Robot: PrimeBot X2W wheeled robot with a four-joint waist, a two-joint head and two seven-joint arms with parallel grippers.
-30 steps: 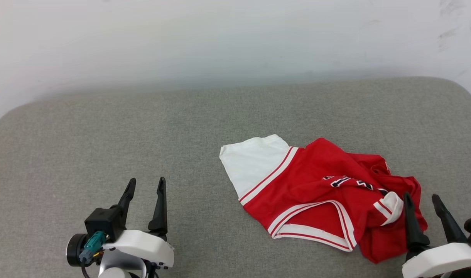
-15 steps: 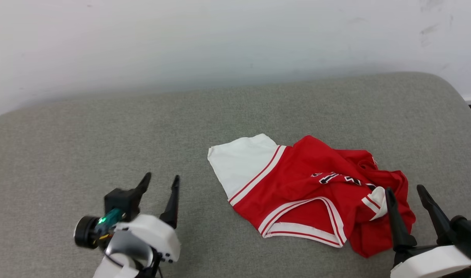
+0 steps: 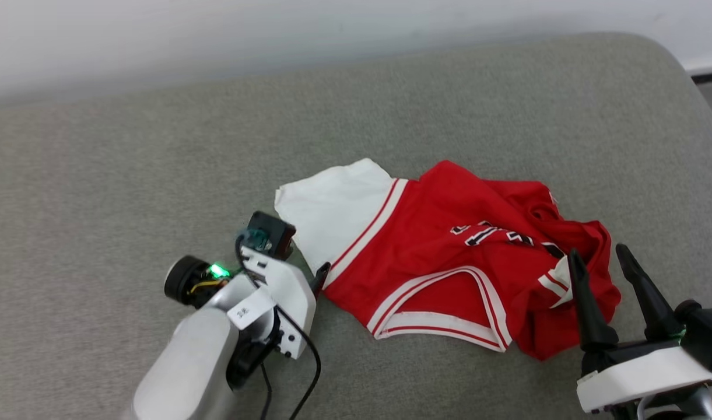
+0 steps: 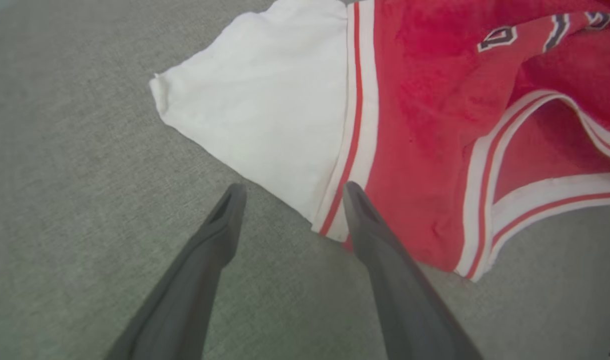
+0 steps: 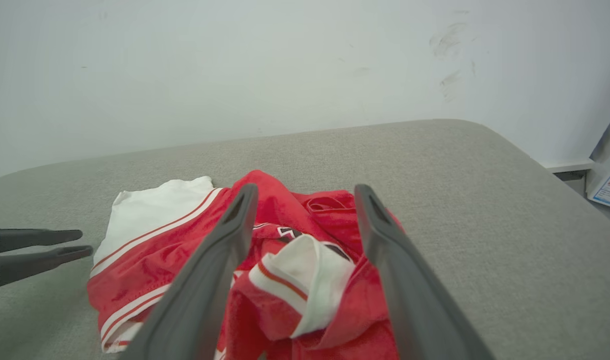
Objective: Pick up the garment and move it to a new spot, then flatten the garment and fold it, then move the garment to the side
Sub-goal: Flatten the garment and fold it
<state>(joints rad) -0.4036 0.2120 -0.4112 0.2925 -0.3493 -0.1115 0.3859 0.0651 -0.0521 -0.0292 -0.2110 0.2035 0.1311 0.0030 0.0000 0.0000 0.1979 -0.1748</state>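
The garment lies crumpled on the grey cushion: red body, one white sleeve spread flat at its left end, black lettering partly folded under. My left gripper is open at the sleeve's near corner, one finger beside the white cloth, the other over the striped trim; in the head view its wrist hides most of the fingers. At the garment's right end my right gripper stands open, its fingers pointing nearly level by a bunched second sleeve without holding it. The left gripper also appears at the right wrist view's left edge.
The grey cushioned surface stretches wide to the left and behind the garment. A pale wall runs along its far side. The cushion's rounded right edge drops to the floor, where a blue-and-white sheet leans.
The head camera has tilted down and turned. My left arm has swung forward and right to the garment's white sleeve. The right gripper stays at the garment's right end.
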